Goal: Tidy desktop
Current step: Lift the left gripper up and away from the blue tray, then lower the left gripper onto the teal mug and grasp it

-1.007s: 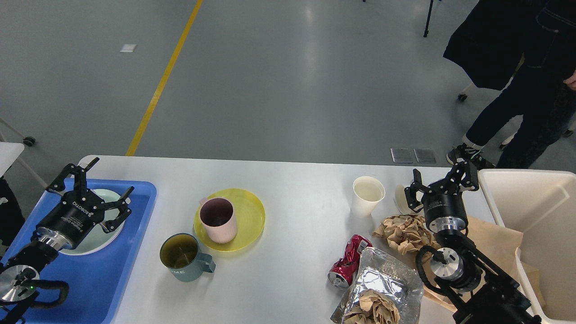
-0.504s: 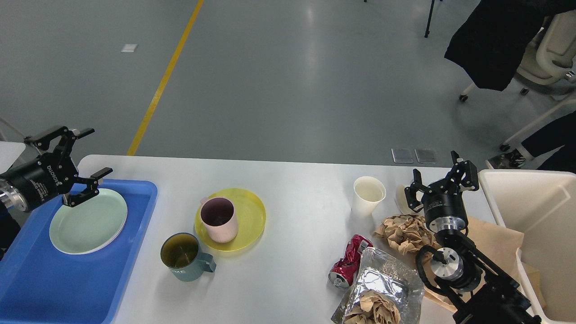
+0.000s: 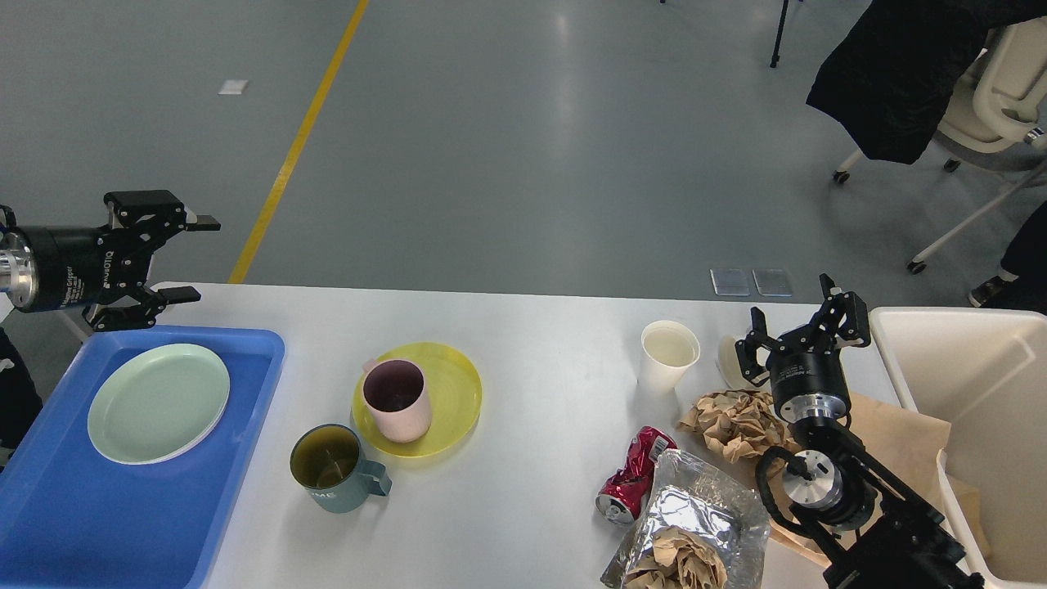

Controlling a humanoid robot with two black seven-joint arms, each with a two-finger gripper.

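The white desktop carries a pink cup on a yellow plate, a dark green mug, a white paper cup, a crushed red can, crumpled brown paper and a foil bag. My left gripper is open and empty, raised above the far left corner of the desktop. My right gripper is open and empty, just right of the paper cup and above the crumpled paper.
A blue tray at the left holds a pale green plate. A beige bin stands at the right edge. A flat brown paper sheet lies under my right arm. A chair with a dark coat stands beyond the table.
My left gripper rose from over the green plate and swung up and back to the far left corner, still open. My right arm has not moved. The person at the back right walked off.
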